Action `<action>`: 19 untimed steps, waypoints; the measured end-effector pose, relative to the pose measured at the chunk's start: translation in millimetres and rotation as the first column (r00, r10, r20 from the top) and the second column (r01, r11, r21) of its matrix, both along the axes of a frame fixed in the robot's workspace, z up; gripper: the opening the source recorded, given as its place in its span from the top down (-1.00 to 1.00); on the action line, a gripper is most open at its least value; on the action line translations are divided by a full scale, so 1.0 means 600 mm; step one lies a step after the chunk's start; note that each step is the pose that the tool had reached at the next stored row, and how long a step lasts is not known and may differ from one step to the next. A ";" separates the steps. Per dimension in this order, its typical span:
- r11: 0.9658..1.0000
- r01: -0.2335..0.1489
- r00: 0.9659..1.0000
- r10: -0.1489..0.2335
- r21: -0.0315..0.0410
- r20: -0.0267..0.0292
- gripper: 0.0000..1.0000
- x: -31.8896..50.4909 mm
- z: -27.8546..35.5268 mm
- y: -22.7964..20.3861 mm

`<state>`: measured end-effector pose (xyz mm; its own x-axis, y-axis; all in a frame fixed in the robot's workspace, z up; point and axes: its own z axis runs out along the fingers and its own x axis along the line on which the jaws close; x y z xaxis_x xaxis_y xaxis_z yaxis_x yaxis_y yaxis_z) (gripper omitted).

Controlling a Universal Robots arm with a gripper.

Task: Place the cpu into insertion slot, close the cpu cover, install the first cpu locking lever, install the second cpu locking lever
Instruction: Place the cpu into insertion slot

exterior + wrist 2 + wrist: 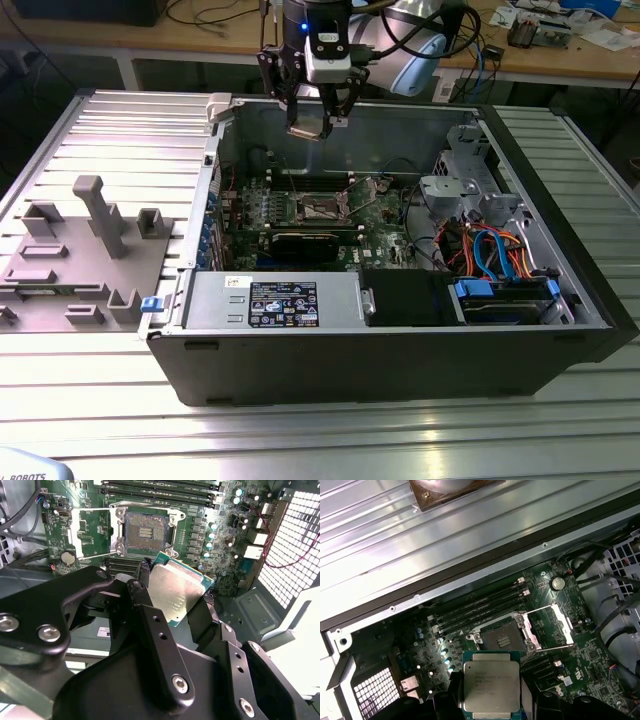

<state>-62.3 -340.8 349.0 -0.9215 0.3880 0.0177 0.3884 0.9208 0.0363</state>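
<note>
1. Above the open computer case (350, 360), the cpu (177, 592) hangs in the air, pinched at two opposite edges by the gripper (175, 591). Its black fingers (150, 625) are pressed against the chip's sides.
2. In the first wrist view the cpu (492, 687) shows its silvery lid, with the bare insertion slot (502, 637) lying below it on the green motherboard, well apart from the chip.
3. The cpu cover (93, 511) is swung open and lies flat just beside the slot, its open centre showing green board.
4. Memory slots (160, 487) run along one side of the socket, and a coin cell battery (67, 557) sits near the open cover.
5. In the exterior view, a grey drive cage (470, 180) and blue cables (500, 255) crowd the case's right end, and a power supply (270, 300) lies along the near wall.
6. The case rests on a ribbed aluminium table (300, 430). A grey fixture (90, 240) stands at the exterior view's left, and a wooden bench (150, 35) with cables runs behind.
</note>
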 end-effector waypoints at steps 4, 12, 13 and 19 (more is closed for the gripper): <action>1.000 0.003 1.000 -0.003 0.000 0.000 -0.09 0.000 0.000 0.0000; 1.000 0.009 1.000 -0.009 0.000 0.000 -0.09 0.000 0.000 0.0000; 1.000 0.010 1.000 -0.010 0.000 0.000 -0.09 0.000 0.000 0.0000; 1.000 0.015 1.000 -0.015 0.000 0.000 -0.09 0.000 0.000 0.0000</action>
<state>-62.3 -340.8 349.0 -0.9155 0.4019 0.0177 0.4023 0.9148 0.0363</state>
